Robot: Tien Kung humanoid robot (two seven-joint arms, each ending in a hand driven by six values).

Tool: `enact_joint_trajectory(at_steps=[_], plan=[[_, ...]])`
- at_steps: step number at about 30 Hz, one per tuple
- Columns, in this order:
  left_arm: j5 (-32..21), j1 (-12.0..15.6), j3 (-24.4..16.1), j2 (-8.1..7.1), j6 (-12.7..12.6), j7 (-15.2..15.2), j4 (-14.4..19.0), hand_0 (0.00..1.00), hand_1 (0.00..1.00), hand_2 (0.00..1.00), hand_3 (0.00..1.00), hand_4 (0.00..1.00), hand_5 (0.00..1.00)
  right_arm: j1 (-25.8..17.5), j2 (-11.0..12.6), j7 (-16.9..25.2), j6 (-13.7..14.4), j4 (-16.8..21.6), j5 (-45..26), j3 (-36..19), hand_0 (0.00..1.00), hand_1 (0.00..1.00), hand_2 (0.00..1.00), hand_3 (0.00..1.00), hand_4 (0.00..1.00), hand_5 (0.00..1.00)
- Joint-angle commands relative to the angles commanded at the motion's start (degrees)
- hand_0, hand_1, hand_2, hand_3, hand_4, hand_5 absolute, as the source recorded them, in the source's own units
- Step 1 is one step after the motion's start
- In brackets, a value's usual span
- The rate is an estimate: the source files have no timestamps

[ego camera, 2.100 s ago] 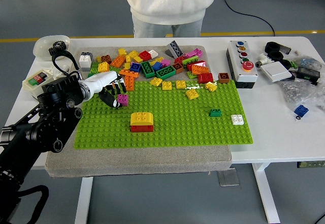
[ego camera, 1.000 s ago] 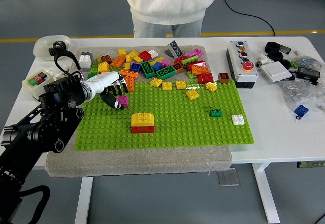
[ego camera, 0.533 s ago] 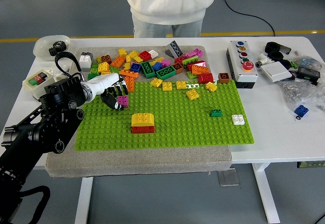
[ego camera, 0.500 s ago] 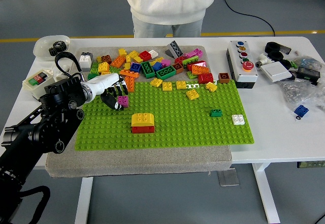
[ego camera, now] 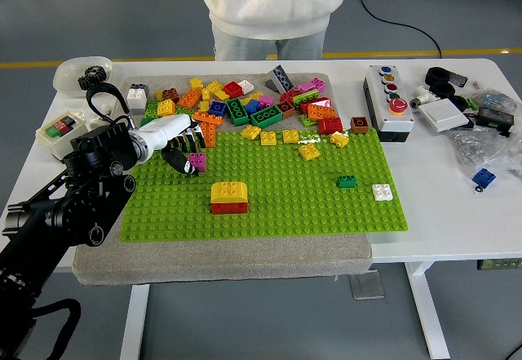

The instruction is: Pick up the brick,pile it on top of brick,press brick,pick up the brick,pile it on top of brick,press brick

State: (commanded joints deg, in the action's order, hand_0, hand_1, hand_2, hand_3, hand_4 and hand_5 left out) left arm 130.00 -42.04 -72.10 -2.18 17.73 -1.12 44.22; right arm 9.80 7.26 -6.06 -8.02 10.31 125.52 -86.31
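While a yellow brick [ego camera: 228,189] already sits piled on a red brick [ego camera: 229,206], the left hand [ego camera: 181,149] curls around a magenta brick [ego camera: 197,162], so the second stacking remains.

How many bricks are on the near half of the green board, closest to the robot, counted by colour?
yellow brick: 1, stacked on the red one
red brick: 1
green brick: 1
white brick: 1
Total: 4
The pink brick in the left hand is farther back, so it is left out.
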Motion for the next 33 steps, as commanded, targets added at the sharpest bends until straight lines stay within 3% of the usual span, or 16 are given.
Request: enact_joint_trajectory(at_steps=[17, 33], plan=[[0.00, 0.04, 0.71, -0.15, 1.92, 1.60, -0.09, 0.525, 0.451, 0.462, 0.528, 0.914, 0.002, 0.03, 0.02, 0.00, 0.08, 0.00, -0.04, -0.21, 0.742, 0.646, 0.713, 0.591, 0.811, 0.375], [0.00, -0.31, 0.26, -0.22, 0.50, 2.52, -0.01, 0.509, 0.446, 0.459, 0.519, 0.923, 0.002, 0.02, 0.00, -0.06, 0.12, 0.00, -0.27, -0.27, 0.741, 0.646, 0.713, 0.590, 0.810, 0.375]])
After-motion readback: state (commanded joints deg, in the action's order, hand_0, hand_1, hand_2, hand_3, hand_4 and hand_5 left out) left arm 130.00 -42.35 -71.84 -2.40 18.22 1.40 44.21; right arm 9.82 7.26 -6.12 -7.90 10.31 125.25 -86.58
